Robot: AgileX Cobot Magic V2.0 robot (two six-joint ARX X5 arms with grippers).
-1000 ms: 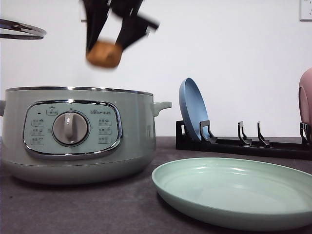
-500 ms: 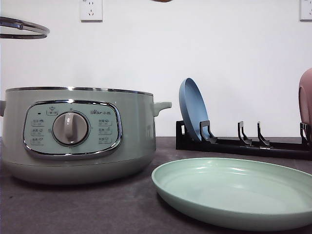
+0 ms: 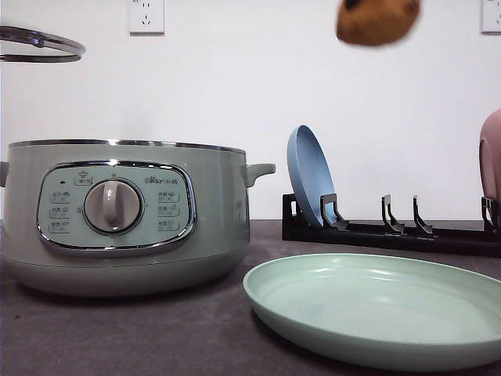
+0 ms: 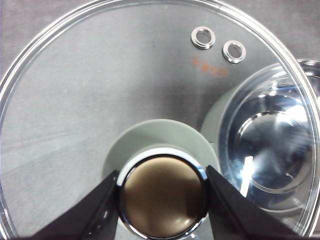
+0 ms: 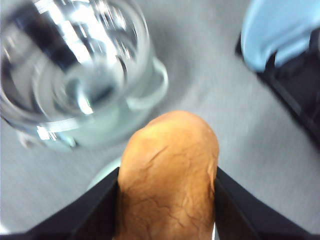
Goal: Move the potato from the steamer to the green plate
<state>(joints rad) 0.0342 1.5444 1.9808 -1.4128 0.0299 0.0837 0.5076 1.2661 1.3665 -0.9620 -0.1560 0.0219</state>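
Note:
High in the front view, the orange-brown potato (image 3: pixel 378 19) hangs above the dish rack and the far rim of the green plate (image 3: pixel 376 307). In the right wrist view my right gripper (image 5: pixel 167 202) is shut on the potato (image 5: pixel 167 170), with a dark finger (image 5: pixel 97 212) on each side. The pale-green steamer (image 3: pixel 125 215) stands open on the left, and its shiny inside (image 5: pixel 70 60) is blurred beyond the potato. My left gripper (image 4: pixel 162 200) is shut on the knob (image 4: pixel 162 192) of the glass lid (image 4: pixel 100 75), held up at the left (image 3: pixel 39 43).
A black dish rack (image 3: pixel 391 231) at the back holds an upright blue plate (image 3: pixel 309 176). A pink plate (image 3: pixel 491 168) stands at the right edge. The steamer's side handle (image 3: pixel 261 170) points toward the rack. Dark tabletop (image 3: pixel 156 337) lies in front.
The potato went from above the steamer up out of the front view, then came back further right, over the green plate. The lid held at the left drifted slightly right.

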